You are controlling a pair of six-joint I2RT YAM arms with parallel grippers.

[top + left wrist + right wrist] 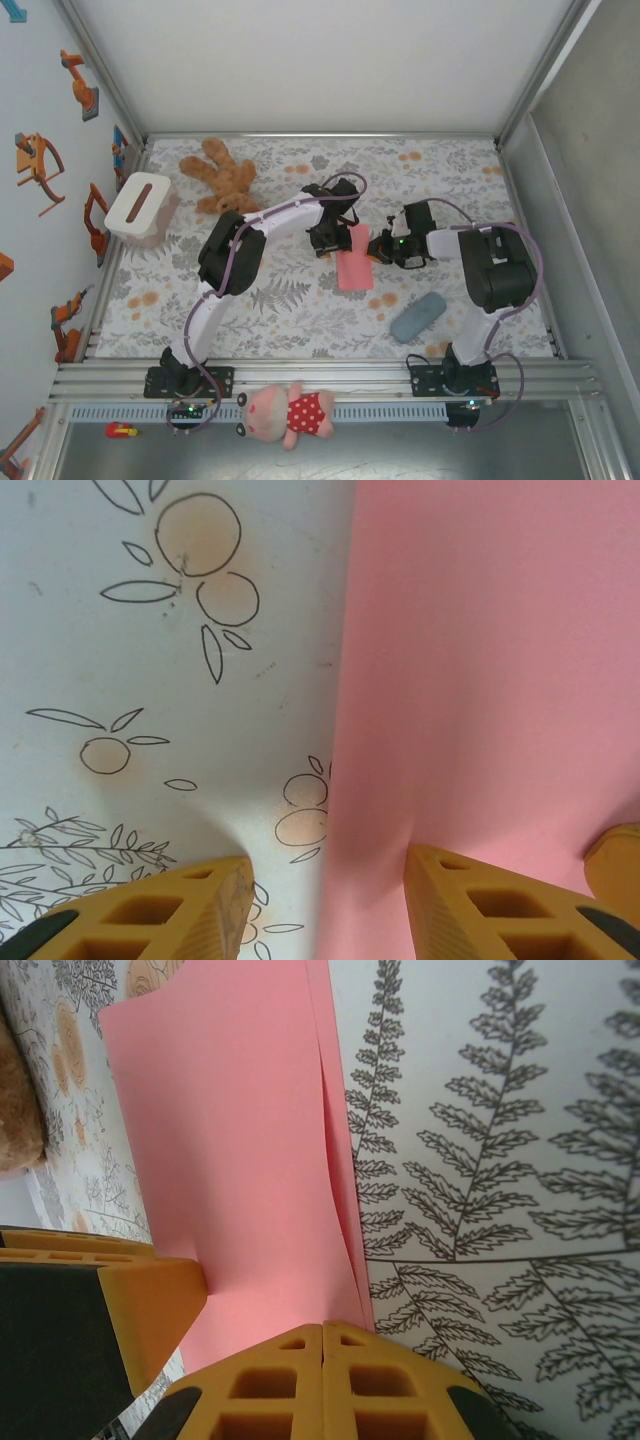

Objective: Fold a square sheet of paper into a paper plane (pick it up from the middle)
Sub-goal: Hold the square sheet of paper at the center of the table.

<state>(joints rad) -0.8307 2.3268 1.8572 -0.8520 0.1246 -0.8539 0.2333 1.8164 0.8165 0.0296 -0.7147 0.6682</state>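
Observation:
The square sheet of paper [353, 268] is salmon pink and lies folded into a narrow double-layered strip on the patterned table mat, between the two grippers. My left gripper [335, 243] stands open astride the sheet's left edge [345, 730]. One yellow fingertip [205, 905] rests on the mat and the other fingertip [470, 905] presses on the paper [490, 660]. My right gripper [322, 1328] is shut, and the two layers of the pink sheet [240, 1160] run beneath its closed tips. In the top view the right gripper [376, 250] sits at the sheet's right side.
A brown teddy bear [218, 175] lies at the back left and a white box [140, 208] stands at the left edge. A grey-blue pouch [418, 316] lies near the right arm's base. A pink plush doll [290, 412] lies on the front rail.

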